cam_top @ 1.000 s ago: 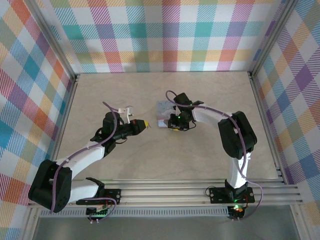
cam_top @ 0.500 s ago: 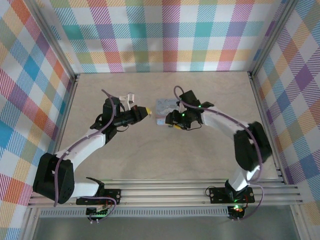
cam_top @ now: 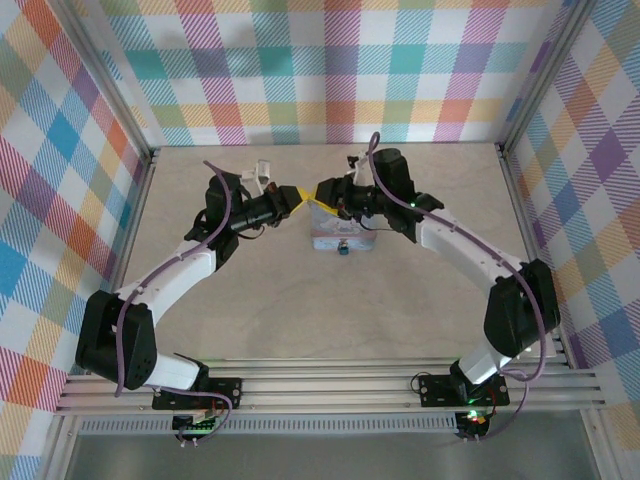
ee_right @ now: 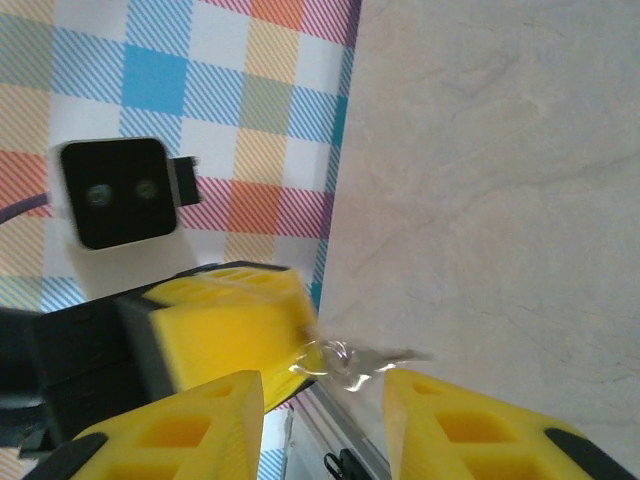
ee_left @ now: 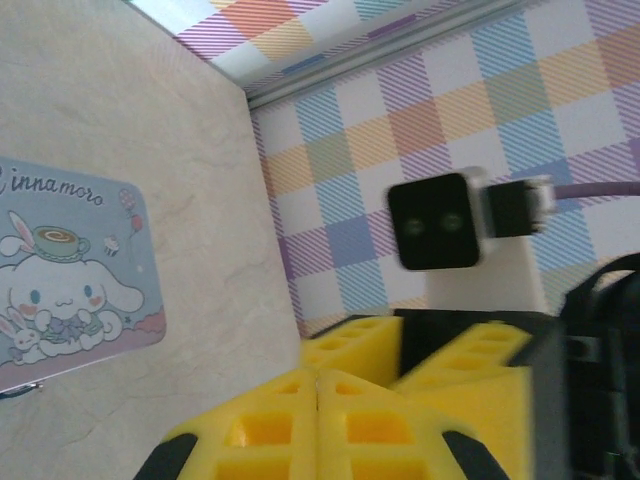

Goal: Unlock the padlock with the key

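Observation:
My left gripper [cam_top: 295, 198] hangs over the far left corner of the pale-blue cartoon tin [cam_top: 341, 232], shut on the key [ee_right: 352, 358]. In the right wrist view the key is a thin shiny sliver with a small ring, sticking out of the left fingertips [ee_right: 232, 318]. It pokes into the gap of my open right gripper [ee_right: 322, 388], which touches nothing. Tip to tip, the right gripper [cam_top: 322, 192] faces the left one. The left gripper [ee_left: 318, 376] has its pads pressed together. The padlock [cam_top: 343, 248], a tiny dark blue block, lies at the tin's near edge.
The tin [ee_left: 68, 290] lies flat on the beige table [cam_top: 250, 310] in mid-workspace. Plaid walls and metal rails [cam_top: 140, 200] close the table on three sides. The left arm's wrist camera [ee_left: 438, 222] sits close behind the left fingers.
The right gripper left the tin's near edge, where the padlock stays, and swung far and left. The left gripper moved right and away. Their tips now meet above the tin's far left corner.

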Robot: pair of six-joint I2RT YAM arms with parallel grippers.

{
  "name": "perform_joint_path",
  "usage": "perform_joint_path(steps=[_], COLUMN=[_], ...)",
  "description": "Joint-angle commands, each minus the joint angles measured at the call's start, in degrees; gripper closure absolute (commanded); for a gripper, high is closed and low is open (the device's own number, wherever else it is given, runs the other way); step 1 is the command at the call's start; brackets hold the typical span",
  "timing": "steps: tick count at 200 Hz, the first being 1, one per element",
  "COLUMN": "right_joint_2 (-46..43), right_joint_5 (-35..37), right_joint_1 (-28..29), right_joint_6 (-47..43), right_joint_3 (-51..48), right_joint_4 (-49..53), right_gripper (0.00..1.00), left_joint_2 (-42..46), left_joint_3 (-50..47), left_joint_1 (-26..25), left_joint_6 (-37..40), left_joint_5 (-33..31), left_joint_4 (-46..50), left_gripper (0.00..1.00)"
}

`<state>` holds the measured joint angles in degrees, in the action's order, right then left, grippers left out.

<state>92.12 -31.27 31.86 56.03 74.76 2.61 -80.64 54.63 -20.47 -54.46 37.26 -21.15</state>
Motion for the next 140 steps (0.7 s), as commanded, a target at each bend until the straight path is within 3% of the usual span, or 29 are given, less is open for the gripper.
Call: perform_joint_path(steps=[1, 37, 74, 94, 120, 140], right_joint_2=[1.2, 2.2, 1.6, 0.9, 0.5, 2.4], right_joint_5=[-3.1, -4.6, -4.4, -4.5, -7.8, -11.6], right_joint_1=[0.3, 0.3, 0.2, -0.1, -2.0, -3.8], right_joint_6=[2.7, 5.4, 4.8, 2.6, -7.0, -22.4], right_joint_3=[2.9, 2.3, 2.4, 2.6, 6.5, 15.9], right_joint_4=[-2.2, -4.8, -4.1, -2.1, 7.9, 25.9], right_gripper=[0.63, 0.71, 1.00, 1.00, 1.00, 1.00], left_joint_2=[0.5, 1.5, 2.2, 2.7, 4.4, 6.9], left_joint_3=[0.4, -0.7, -1.2, -1.5, -0.5, 0.6], left_joint_1=[0.5, 0.5, 0.5, 0.5, 0.7, 1.5], left_joint_6=[-2.9, -3.5, -3.3, -2.2, 3.8, 12.5], left_joint_5=[0.5, -0.6, -0.6, -0.1, 0.8, 0.8], left_joint_4=[-4.4, -5.1, -4.5, -3.0, 4.9, 13.6], left_gripper=[1.00, 1.00, 1.00, 1.00, 1.00, 0.78])
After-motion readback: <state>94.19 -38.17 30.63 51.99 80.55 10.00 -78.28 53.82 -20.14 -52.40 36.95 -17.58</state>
